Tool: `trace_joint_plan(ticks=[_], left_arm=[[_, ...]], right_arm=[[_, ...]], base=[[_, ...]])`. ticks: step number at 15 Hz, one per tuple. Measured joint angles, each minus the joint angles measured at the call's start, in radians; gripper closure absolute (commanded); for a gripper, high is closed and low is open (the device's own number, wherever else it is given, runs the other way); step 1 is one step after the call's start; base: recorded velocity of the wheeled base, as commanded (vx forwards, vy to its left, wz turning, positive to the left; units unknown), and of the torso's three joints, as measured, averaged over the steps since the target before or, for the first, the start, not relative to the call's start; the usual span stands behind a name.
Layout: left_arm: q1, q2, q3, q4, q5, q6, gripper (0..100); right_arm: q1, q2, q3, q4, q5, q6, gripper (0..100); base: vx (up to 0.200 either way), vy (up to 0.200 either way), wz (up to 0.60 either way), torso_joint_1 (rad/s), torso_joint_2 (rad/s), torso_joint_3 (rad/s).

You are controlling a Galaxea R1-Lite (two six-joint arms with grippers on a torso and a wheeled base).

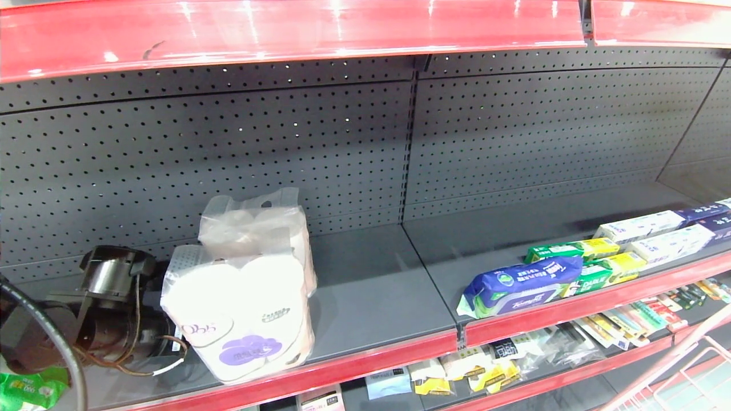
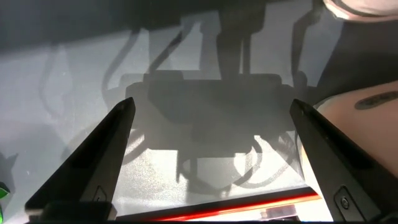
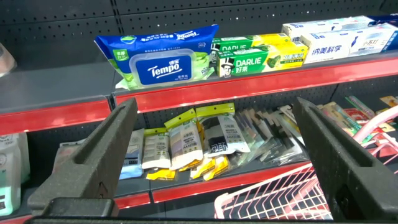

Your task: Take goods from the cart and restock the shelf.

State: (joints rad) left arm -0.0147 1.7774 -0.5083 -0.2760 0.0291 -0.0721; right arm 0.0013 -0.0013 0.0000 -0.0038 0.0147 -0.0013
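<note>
- We saw the left gripper released, its fingers spread wide over the bare shelf deck, holding nothing.
- The toilet paper pack stood on the shelf's left section near the front edge, just right of the left arm. A second clear-wrapped pack sat directly behind it.
- The right gripper was released too, empty, near the cart, facing the lower shelves.
- Wet wipes and toothpaste boxes lay on the right section.
</note>
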Motion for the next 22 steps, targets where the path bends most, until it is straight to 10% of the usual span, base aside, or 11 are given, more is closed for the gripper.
trace_joint_plan(ticks=[2, 7, 22], left_arm=[[0.02, -0.022, -0.002, 0.0, 0.001, 0.026, 0], [0.128, -0.2, 0.02, 0.003, -0.001, 0.213, 0], [0.152, -0.916, 0.151, 0.144, -0.091, 0.231, 0]], right_arm=[[0.0, 0.0, 0.0, 0.0, 0.0, 0.0, 0], [0.0, 0.0, 0.0, 0.0, 0.0, 0.0, 0], [0.0, 0.0, 0.0, 0.0, 0.0, 0.0, 0]], base=[[0.0, 0.0, 0.0, 0.0, 0.0, 0.0], [0.0, 0.0, 0.0, 0.0, 0.0, 0.0], [0.0, 0.0, 0.0, 0.0, 0.0, 0.0]])
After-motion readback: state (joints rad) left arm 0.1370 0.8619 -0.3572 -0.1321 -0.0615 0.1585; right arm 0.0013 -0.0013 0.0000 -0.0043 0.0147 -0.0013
